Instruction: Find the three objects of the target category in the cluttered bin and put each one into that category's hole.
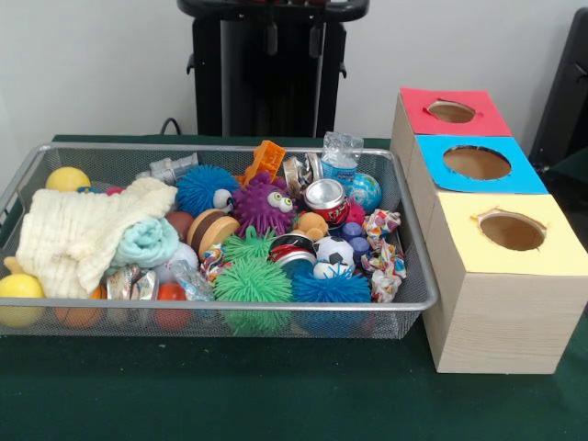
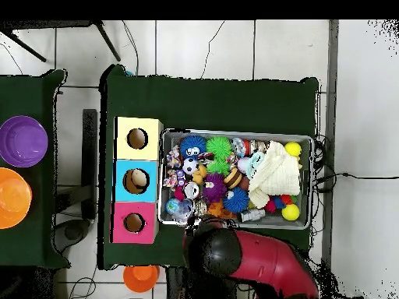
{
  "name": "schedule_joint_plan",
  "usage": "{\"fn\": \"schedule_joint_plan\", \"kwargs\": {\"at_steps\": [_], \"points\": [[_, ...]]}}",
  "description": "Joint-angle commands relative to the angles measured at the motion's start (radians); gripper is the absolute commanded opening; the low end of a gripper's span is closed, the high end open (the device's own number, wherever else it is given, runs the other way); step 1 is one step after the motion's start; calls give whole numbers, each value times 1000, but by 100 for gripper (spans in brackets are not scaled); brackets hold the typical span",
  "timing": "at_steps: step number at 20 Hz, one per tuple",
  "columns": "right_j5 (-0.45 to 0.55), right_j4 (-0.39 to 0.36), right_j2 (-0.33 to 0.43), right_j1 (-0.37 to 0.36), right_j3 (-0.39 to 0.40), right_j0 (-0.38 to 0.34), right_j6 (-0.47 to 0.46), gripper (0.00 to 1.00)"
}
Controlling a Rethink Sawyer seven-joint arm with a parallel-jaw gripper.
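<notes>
A wire-mesh bin (image 1: 230, 308) on the green table holds a jumble of toys. Among them are spiky balls in blue (image 1: 204, 188), purple with eyes (image 1: 264, 206) and green (image 1: 253, 283). A red drinks can (image 1: 324, 197) stands upright near a crushed can (image 1: 292, 248) and a plastic bottle (image 1: 340, 156). To the right of the bin in the front view stands a row of wooden boxes with round holes: red-topped (image 1: 418, 101), blue-topped (image 1: 432, 175), yellow-topped (image 1: 459, 207). The red arm (image 2: 257, 265) reaches over the table beside the bin; its gripper shows in the overhead view.
A white cloth (image 1: 78, 234) and a pale teal cloth (image 1: 145, 242) cover the bin's left part, with yellow balls (image 1: 67, 178) at that end. Crumpled wrappers (image 1: 381, 225) lie at the right end. On a side table sit a purple bowl (image 2: 22, 140) and an orange bowl (image 2: 12, 196).
</notes>
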Motion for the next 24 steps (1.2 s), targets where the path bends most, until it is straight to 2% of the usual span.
{"fn": "schedule_joint_plan", "kwargs": {"at_steps": [1,5,12,24], "points": [[-44,-107,147,121,-86,-92,-148,100],[-44,-158,176,160,-124,-139,-154,100],[-103,-241,234,252,-151,-238,-146,100],[-244,-426,298,352,-115,-384,-110,100]]}}
